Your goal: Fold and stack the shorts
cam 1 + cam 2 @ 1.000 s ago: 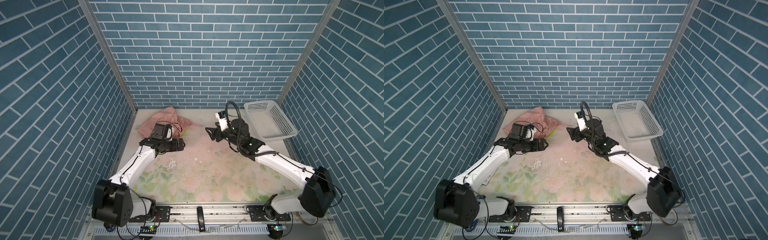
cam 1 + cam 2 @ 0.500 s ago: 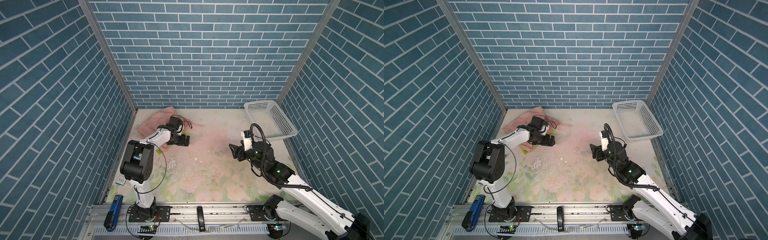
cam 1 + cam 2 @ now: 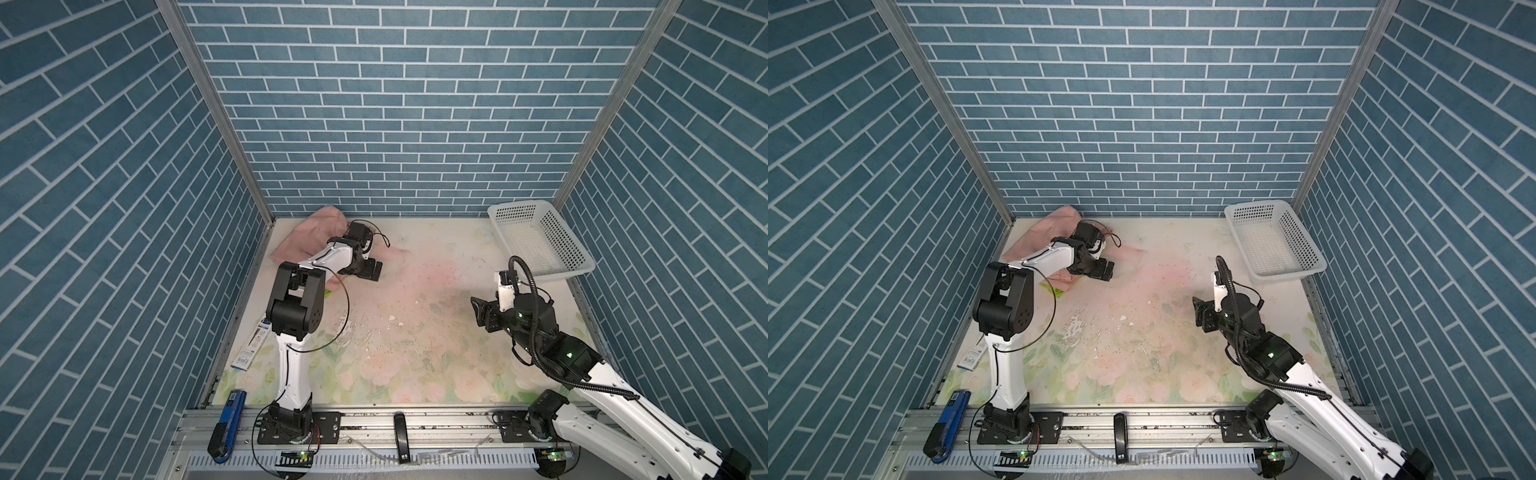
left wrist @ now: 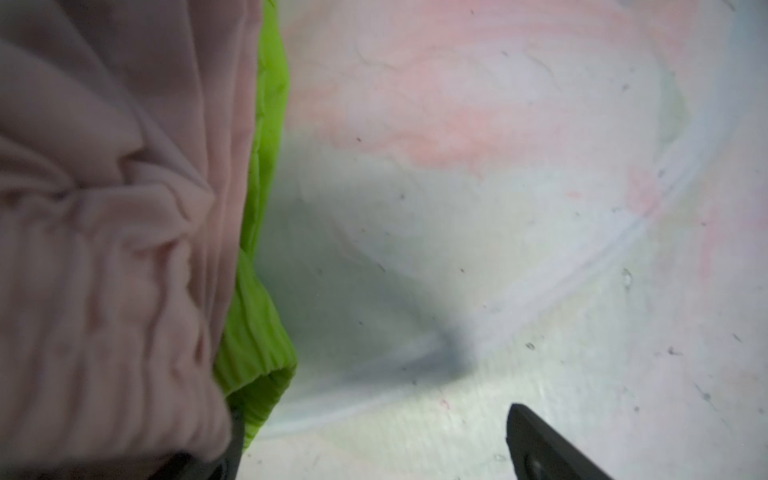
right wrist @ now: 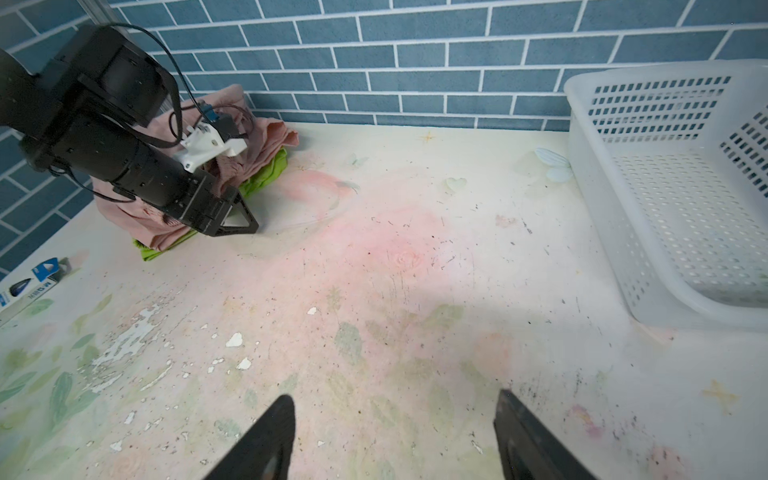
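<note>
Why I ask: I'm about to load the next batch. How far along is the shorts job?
Looks done: pink shorts lie folded on the green shorts in one stack by the back wall. In hand: nothing; left gripper stands open beside the stack, right gripper open over the table. Left: perhaps only tidying the rumpled pink top; basket holds no shorts.

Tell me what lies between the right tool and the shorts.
Between right tool and shorts: only bare, scuffed table, clear in the right wrist view. The left tool sits open at the shorts' edge.
</note>
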